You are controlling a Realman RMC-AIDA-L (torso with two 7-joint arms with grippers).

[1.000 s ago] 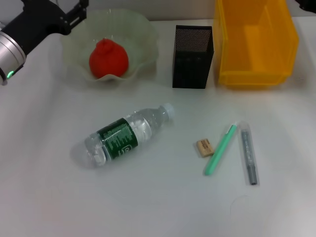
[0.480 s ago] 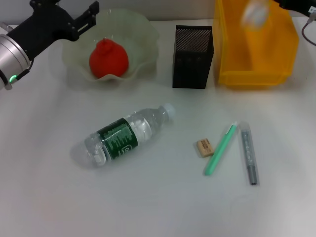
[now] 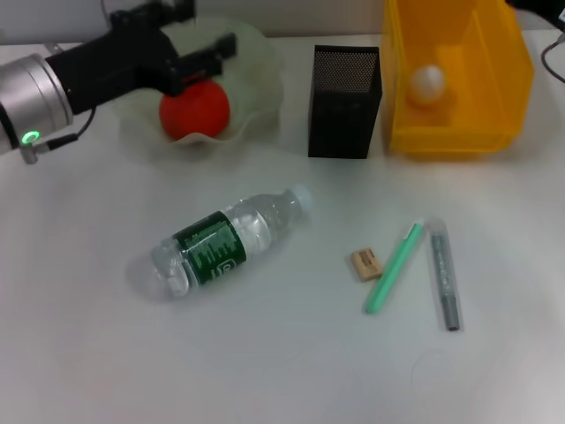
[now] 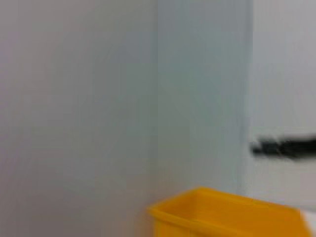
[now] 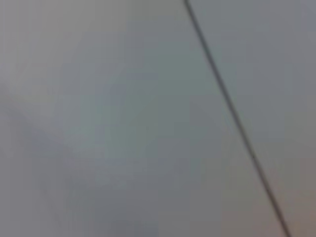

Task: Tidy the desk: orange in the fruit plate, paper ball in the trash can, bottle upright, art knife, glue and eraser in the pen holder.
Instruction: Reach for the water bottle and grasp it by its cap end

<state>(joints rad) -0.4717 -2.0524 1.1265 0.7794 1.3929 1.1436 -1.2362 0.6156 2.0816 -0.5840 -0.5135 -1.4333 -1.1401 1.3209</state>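
small whitish paper ball [image 3: 427, 83], seemingly blurred, inside yellow trash can [image 3: 459, 132]

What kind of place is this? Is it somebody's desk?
Probably a desk or office worktable: a square black metal-mesh pen holder, a small tan rectangular eraser and a slim green pen-shaped tool sit on a plain white tabletop.

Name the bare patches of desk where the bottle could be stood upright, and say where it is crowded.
Free: the wide near strip in front of the bottle and eraser; the left side below the fruit plate. Crowded: the back row, fruit plate, pen holder, trash can.
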